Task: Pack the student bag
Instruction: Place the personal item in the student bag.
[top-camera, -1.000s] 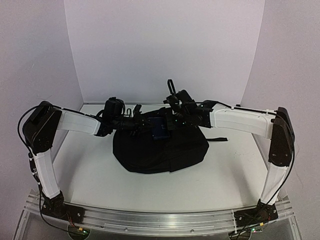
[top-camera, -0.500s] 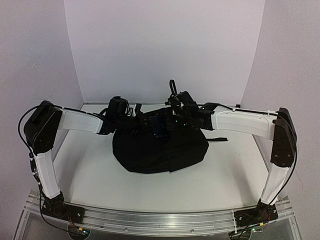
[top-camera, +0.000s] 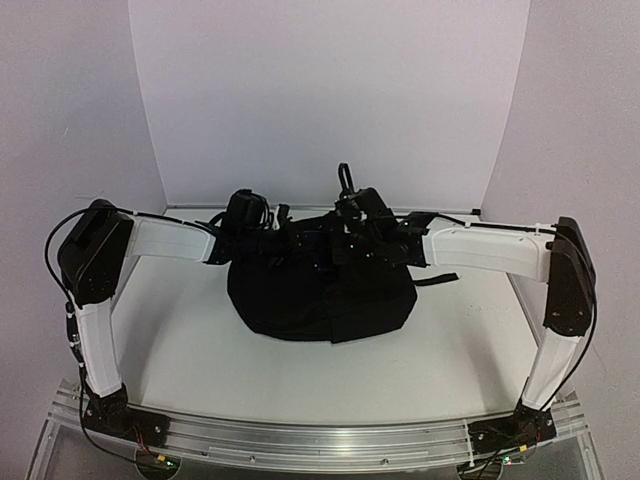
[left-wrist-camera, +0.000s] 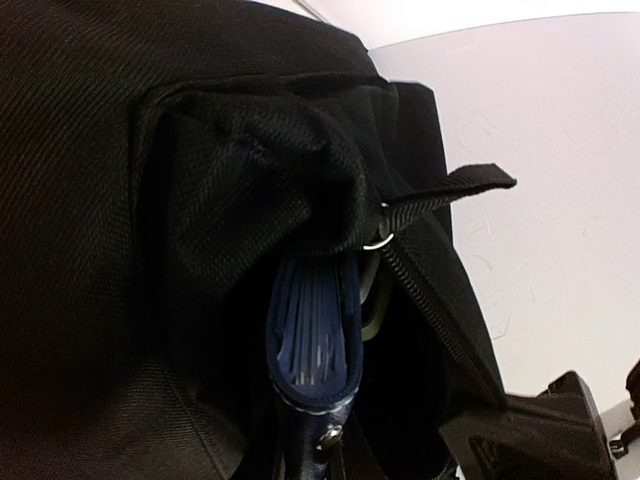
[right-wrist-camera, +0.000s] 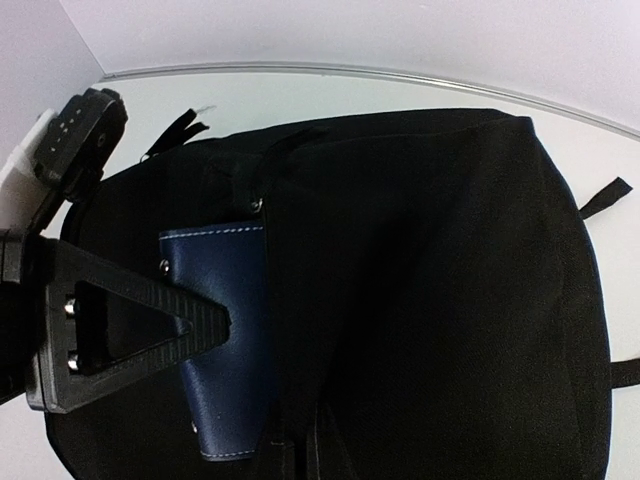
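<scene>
student bag (top-camera: 320, 300) far-middle of white table (top-camera: 200, 350) | blue folder (right-wrist-camera: 225, 340) half tucked in its mouth, rest hidden | left gripper (top-camera: 283, 245) on the folder, can't tell grip | right gripper (right-wrist-camera: 215, 322) closed, on fabric at the mouth's edge | white walls (top-camera: 330, 100)

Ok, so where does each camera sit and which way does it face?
Top external: above and behind the bases, facing forward and down at the table and bag; the left arm and right arm both show.
Left wrist: close over the bag's mouth, looking at the notebook end-on; hardly any of the robot shows.
Right wrist: over the bag, looking at the notebook's cover; one finger of the left gripper shows at the left.
Both wrist views share the bag and notebook.
</scene>
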